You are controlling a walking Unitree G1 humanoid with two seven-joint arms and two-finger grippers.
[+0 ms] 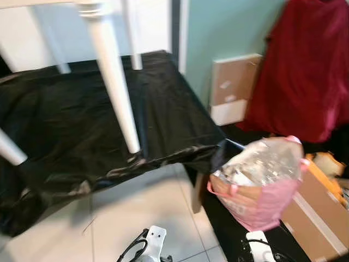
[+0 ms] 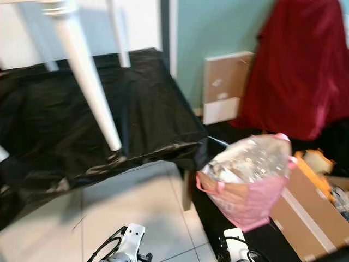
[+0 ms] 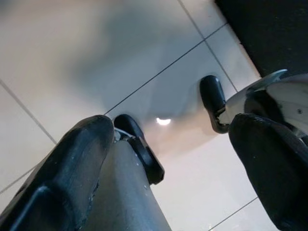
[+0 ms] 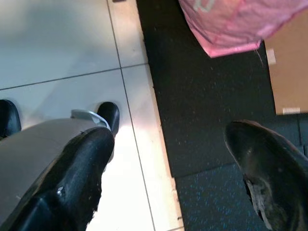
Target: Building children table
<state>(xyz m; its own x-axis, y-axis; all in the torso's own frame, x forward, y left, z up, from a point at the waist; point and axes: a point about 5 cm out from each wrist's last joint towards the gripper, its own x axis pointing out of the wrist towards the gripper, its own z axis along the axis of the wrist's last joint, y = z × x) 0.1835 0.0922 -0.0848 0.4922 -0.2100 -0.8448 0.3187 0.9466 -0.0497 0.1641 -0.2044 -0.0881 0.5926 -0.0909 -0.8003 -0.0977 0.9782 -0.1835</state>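
1. Left gripper: jaws spread wide and holding nothing, hanging low and pointed down at the pale tiled floor; between and beyond the fingers, the robot's own black feet on the tile.
2. Right gripper: jaws likewise parted and empty, aimed down at the seam where tile meets a dark speckled mat; beyond the fingertips, the base of a pink bag, and beside it a cardboard edge.
3. Well ahead of and above both grippers, to the left: white table leg, turned at its top, slanting down onto a black plastic sheet spread over a low raised platform; more white legs behind and at the far left edge, so seemingly a table already standing, though its top is cut off.
4. Ahead of the right gripper: the pink bag stuffed with clear plastic wrap, apart from the jaws; past it a brown carton, a small cardboard panel against the green wall, and red cloth.
5. Step in hand, as a judgement: between actions, moving about near the table, nothing grasped, views blurred.
6. Next move probably calls for: facing the table squarely, raising an arm, closing on a leg or a part from the packaging. Which part, cannot tell.
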